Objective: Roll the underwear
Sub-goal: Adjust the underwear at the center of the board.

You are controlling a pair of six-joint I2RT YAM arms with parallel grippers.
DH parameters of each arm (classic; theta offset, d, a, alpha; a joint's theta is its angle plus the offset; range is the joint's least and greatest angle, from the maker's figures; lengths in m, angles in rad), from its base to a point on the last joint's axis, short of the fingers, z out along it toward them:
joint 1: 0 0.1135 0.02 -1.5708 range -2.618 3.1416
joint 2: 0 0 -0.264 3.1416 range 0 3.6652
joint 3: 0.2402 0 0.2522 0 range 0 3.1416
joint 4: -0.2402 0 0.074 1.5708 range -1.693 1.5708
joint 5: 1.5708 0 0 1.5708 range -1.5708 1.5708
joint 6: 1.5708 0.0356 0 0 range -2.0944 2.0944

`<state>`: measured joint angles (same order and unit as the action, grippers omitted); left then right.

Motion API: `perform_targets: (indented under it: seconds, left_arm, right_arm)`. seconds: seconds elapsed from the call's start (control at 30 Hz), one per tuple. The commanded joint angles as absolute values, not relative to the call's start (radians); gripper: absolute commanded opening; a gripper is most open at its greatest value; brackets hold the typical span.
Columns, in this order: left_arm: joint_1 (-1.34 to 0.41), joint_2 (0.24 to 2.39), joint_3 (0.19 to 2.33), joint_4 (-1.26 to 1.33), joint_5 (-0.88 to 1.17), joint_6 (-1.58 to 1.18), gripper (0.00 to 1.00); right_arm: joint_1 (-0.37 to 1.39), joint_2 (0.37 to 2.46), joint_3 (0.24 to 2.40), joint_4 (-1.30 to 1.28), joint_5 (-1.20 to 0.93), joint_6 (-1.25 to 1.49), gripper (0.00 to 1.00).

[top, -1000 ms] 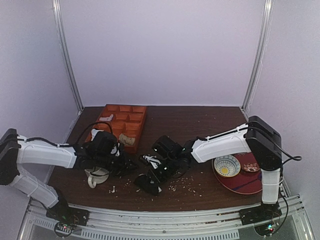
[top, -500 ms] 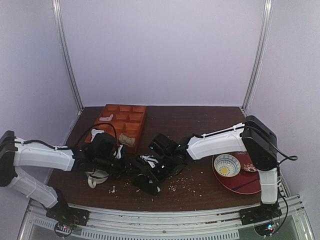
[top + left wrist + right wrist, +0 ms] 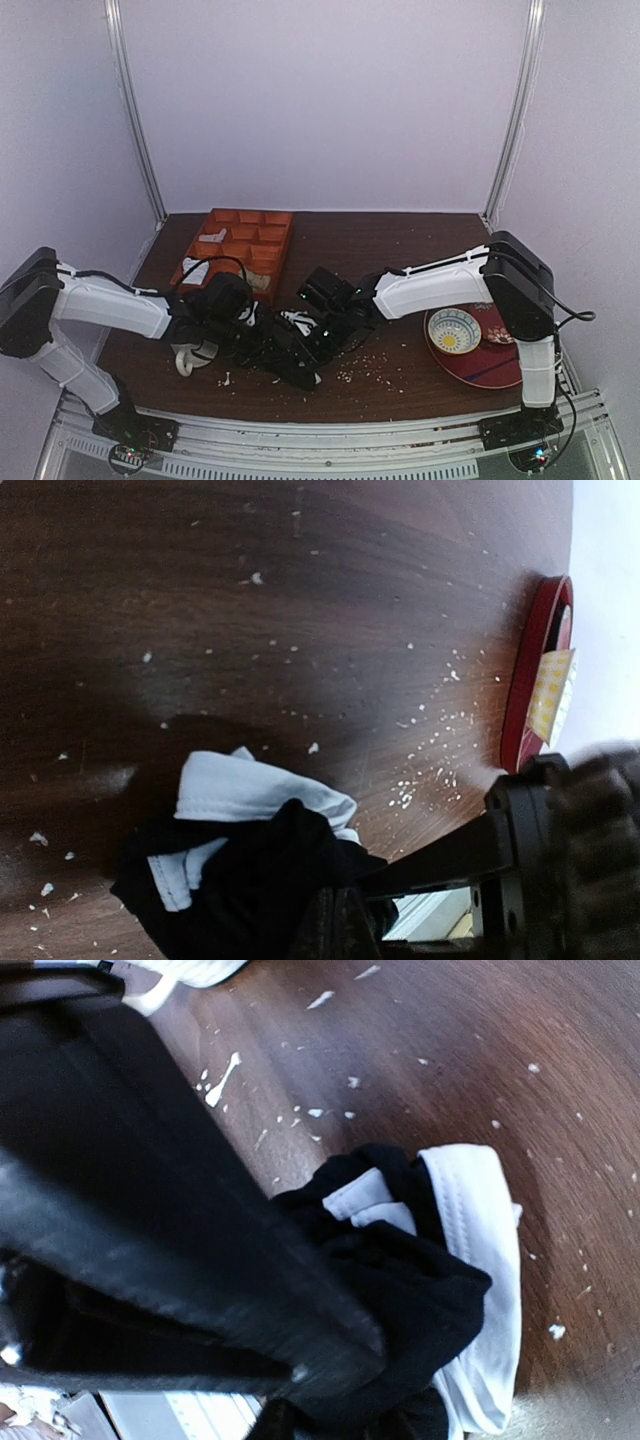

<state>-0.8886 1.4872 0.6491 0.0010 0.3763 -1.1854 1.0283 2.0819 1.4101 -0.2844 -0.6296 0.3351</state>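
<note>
The underwear [image 3: 297,366] is a crumpled black lump with white edging on the dark table, front centre. It also fills the lower left wrist view [image 3: 240,875] and the right wrist view [image 3: 430,1290]. My left gripper [image 3: 263,338] reaches in from the left, and its fingertips [image 3: 345,925] are pinched shut on the black fabric. From the right, my right gripper [image 3: 306,344] presses in, one broad black finger [image 3: 200,1240] lying against the bundle. Its other finger is hidden, so its opening does not show.
An orange compartment tray [image 3: 272,236] stands at the back left with a beige lump [image 3: 258,281] in it. A white cloth [image 3: 190,356] lies near the left arm. At the right sits a red plate [image 3: 492,368] holding a bowl [image 3: 453,331]. White crumbs [image 3: 362,362] litter the table.
My left arm has swung right to the underwear and its gripper has shut on the fabric. The right gripper shifted slightly left against the bundle.
</note>
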Motion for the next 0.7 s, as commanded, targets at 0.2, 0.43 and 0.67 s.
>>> perform_targets:
  seconds: [0.2,0.43,0.67]
  left_arm:
    - [-0.900,1.559,0.627,-0.174,0.335,-1.247,0.00]
    - [-0.900,1.585,0.623,-0.167,0.336,-1.251,0.00]
    - [-0.901,1.588,0.631,-0.162,0.339,-1.246,0.00]
  right_arm:
    - [1.016,2.023,1.319,-0.372,-0.534,0.287,0.25]
    - [1.001,1.932,1.256,-0.398,-0.500,0.245,0.28]
    - [0.999,1.933,1.238,-0.385,-0.532,0.245,0.08]
